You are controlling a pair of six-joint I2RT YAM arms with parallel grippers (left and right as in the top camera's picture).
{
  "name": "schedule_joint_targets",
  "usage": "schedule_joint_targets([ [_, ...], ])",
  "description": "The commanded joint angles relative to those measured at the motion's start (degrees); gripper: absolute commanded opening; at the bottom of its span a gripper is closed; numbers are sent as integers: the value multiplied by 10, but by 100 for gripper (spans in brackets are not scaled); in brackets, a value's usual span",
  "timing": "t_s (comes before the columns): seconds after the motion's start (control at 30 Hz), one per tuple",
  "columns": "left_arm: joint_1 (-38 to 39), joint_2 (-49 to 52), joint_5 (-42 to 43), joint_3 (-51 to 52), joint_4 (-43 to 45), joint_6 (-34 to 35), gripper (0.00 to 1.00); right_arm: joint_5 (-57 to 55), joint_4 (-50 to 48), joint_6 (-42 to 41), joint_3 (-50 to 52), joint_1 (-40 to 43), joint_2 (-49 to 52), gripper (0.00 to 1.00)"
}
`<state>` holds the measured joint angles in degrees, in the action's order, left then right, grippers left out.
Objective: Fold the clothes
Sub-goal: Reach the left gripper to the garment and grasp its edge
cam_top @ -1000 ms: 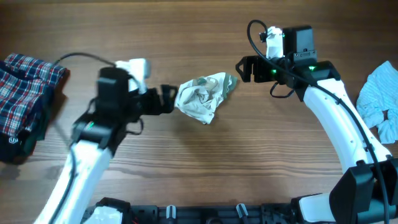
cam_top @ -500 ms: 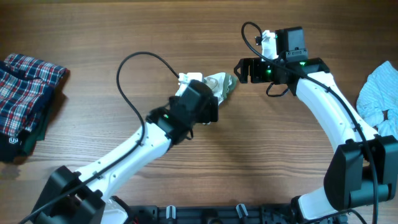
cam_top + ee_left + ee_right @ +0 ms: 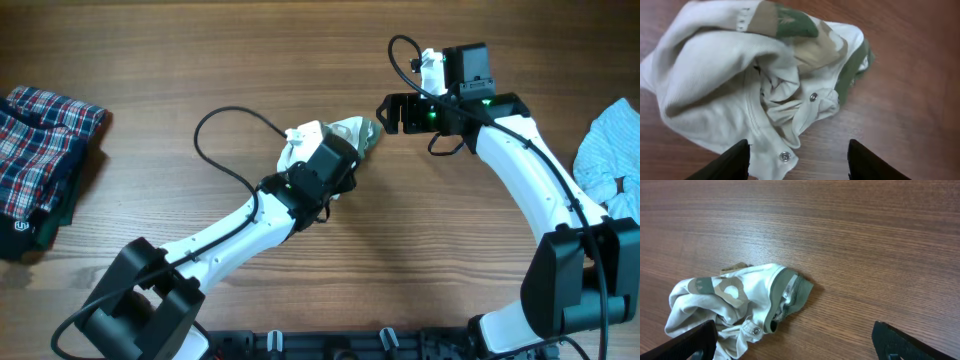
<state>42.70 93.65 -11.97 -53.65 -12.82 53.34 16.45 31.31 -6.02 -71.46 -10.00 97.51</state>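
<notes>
A crumpled cream-white shirt [image 3: 735, 85] with tan and green patches lies on the wooden table; it also shows in the overhead view [image 3: 358, 133] and the right wrist view [image 3: 735, 300]. My left gripper [image 3: 797, 162] is open right above the shirt, its fingers either side of a hem corner with a snap button. In the overhead view the left gripper [image 3: 338, 165] covers most of the shirt. My right gripper [image 3: 793, 330] is open and empty, just right of the shirt, shown overhead [image 3: 386, 113]. A pale blue striped garment [image 3: 612, 160] lies at the right edge.
A folded red-and-blue plaid garment [image 3: 40, 150] lies at the table's left edge. The left arm's black cable [image 3: 225, 120] loops above the table left of the shirt. Bare wooden table [image 3: 300, 40] lies behind the shirt.
My left arm has swung from the shirt's left side to over the shirt, hiding most of it. The right gripper shifted slightly and then held still.
</notes>
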Motion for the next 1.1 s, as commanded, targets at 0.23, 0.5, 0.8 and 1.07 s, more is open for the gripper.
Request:
schedule_joint_targets([
  [0.23, 3, 62, -42, -7, -1, 119, 71, -5, 4, 0, -4, -3, 10, 100],
  [0.5, 3, 87, -42, -7, 5, 119, 42, -6, 4, 0, -4, -3, 10, 100],
  [0.8, 2, 102, -42, -8, 15, 118, 42, -6, 9, 0, -4, -3, 10, 100],
  [1.07, 2, 102, -42, -25, 9, 62, 4, -6, 13, 0, -4, -3, 10, 100],
])
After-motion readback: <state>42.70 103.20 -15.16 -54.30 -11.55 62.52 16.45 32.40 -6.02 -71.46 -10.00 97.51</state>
